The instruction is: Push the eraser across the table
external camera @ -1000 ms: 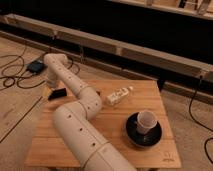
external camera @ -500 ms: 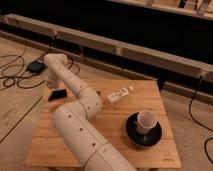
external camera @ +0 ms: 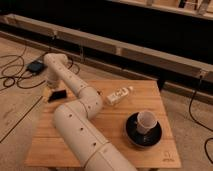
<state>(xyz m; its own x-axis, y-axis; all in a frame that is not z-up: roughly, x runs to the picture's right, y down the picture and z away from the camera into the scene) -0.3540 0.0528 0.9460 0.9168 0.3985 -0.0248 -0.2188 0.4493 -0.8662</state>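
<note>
End effector, state unclear, apparently just beside flat black eraser on slatted table.

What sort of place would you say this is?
Probably a robotics lab: loose black cables trail across the floor, and the robot's claw hangs at the edge of the light slatted wooden table, by the flat black eraser.

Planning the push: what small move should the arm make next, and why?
Probably lower the gripper and sweep it rightward against the eraser: both sit at the left edge of the table, so most of the top lies to the right.
</note>
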